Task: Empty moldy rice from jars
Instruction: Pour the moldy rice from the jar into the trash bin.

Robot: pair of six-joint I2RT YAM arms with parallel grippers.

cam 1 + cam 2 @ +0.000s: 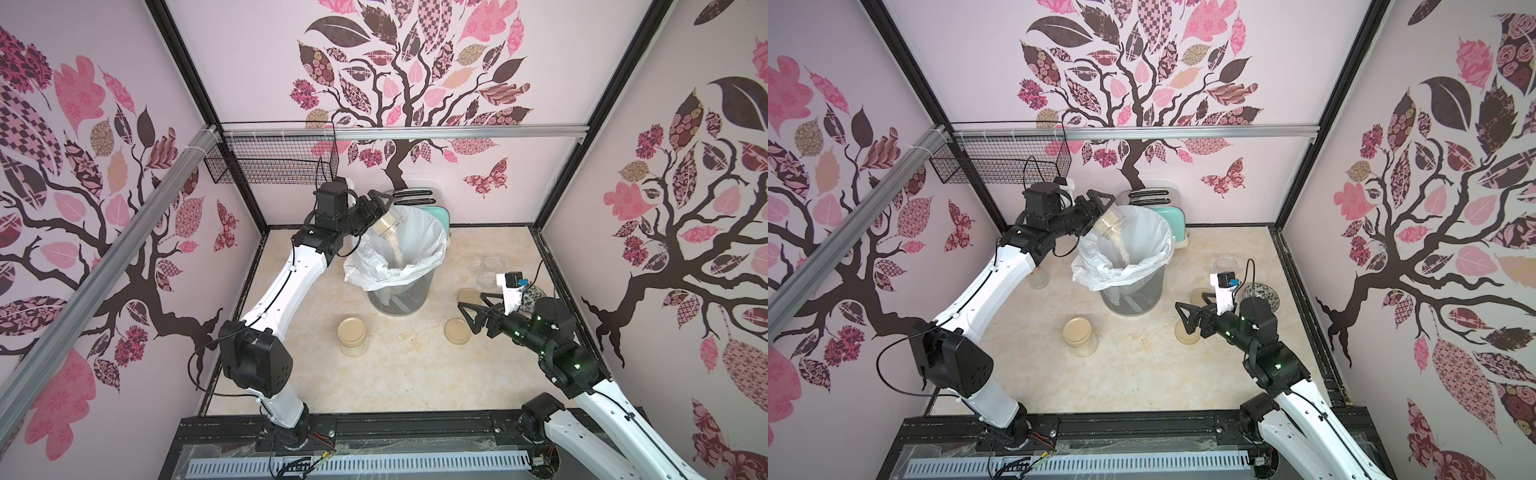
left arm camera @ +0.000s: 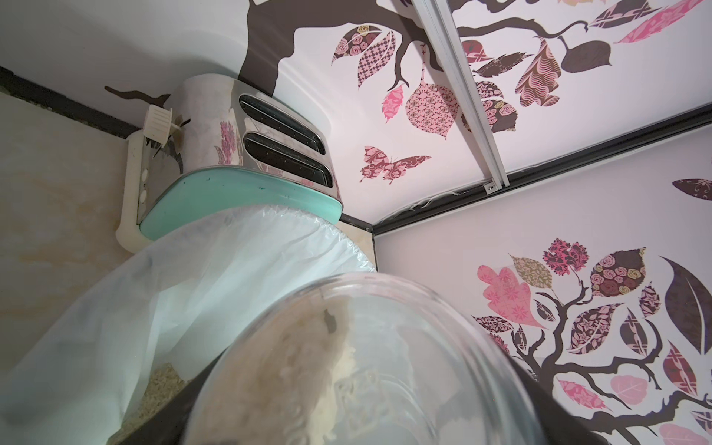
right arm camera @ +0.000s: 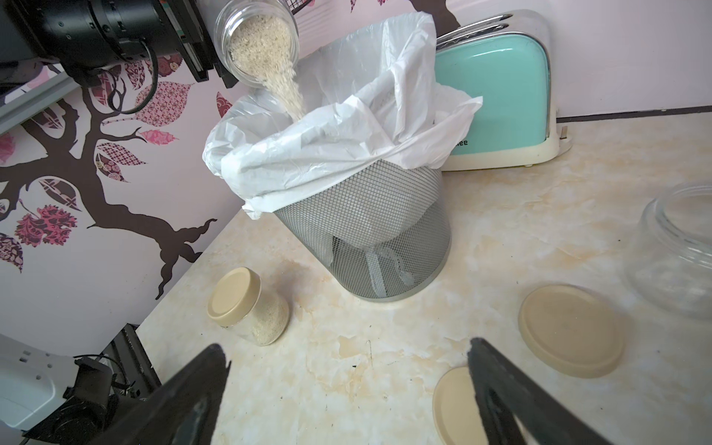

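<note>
Mid-pour: the left gripper point(image 1: 380, 212), clamped on 1 tilted jar point(image 1: 386, 226), streams moldy rice point(image 1: 398, 251) into the lined bin point(image 1: 415, 299) while the right gripper point(image 1: 468, 318) idles, fingers apart; next, I judge, the lidded jar point(image 1: 352, 336) needs unscrewing.

Soft, even, fairly bright light fills both top views. The grey wire-mesh waste bin point(image 1: 397, 299) casts only a faint, diffuse shadow on the pale marbled tabletop point(image 1: 374, 374). Wide-angle distortion bows the black frame posts point(image 1: 183, 62) toward the edges. In the left wrist view, the clear glass jar point(image 2: 385, 308) sits close to the lens and is badly blurred. In the right wrist view, the black fingertips point(image 3: 192, 393) of the right gripper point(image 3: 348, 350) are soft, while the mint-green toaster point(image 3: 497, 96) looks sharp.
</note>
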